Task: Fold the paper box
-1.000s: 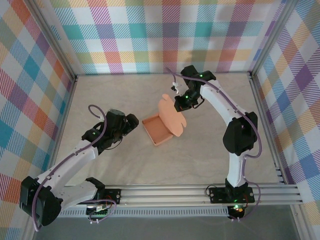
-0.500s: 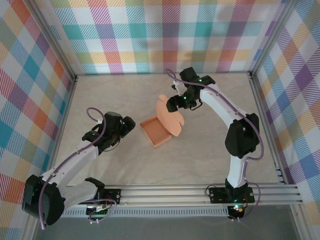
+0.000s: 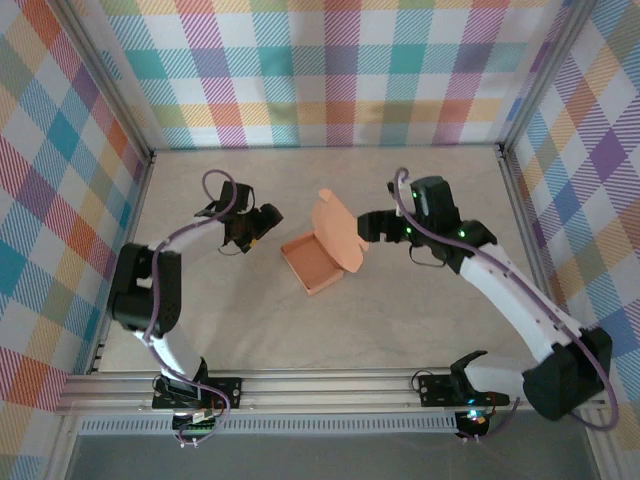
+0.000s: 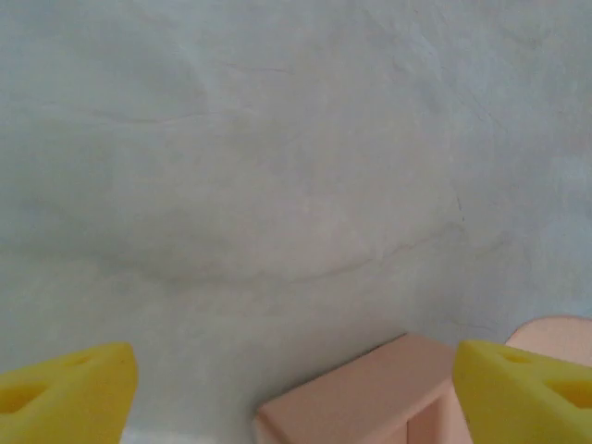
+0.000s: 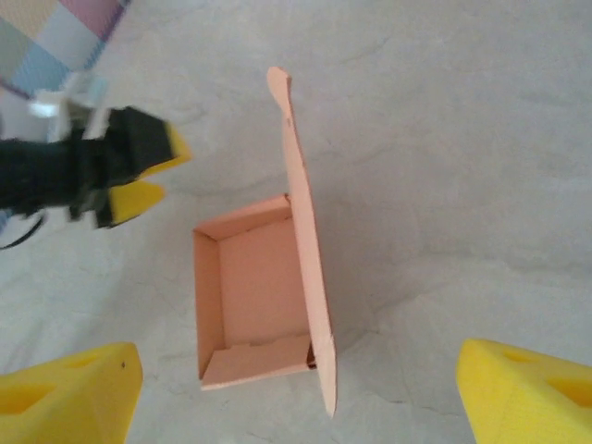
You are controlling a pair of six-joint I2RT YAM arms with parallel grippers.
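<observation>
The paper box [image 3: 312,262] is a salmon-orange shallow tray in the middle of the table, with its lid flap [image 3: 338,232] standing nearly upright along its right side. In the right wrist view the box [image 5: 254,296] shows its hollow inside and the lid flap [image 5: 305,240] edge-on. My left gripper [image 3: 264,224] stands open just left of the box, whose wall [image 4: 370,398] lies low between its yellow fingertips [image 4: 65,393]. My right gripper [image 3: 366,228] is open just right of the lid, holding nothing, and apart from it. The left gripper [image 5: 139,180] also appears beyond the box.
The beige cloth table [image 3: 400,320] is bounded by plaid walls [image 3: 330,70] at the back and both sides. An aluminium rail [image 3: 330,385] with the arm bases runs along the near edge.
My right gripper opened, let go of the lid and drew back to the right. The lid stays upright. My left arm swung toward the far side, to the box's left edge.
</observation>
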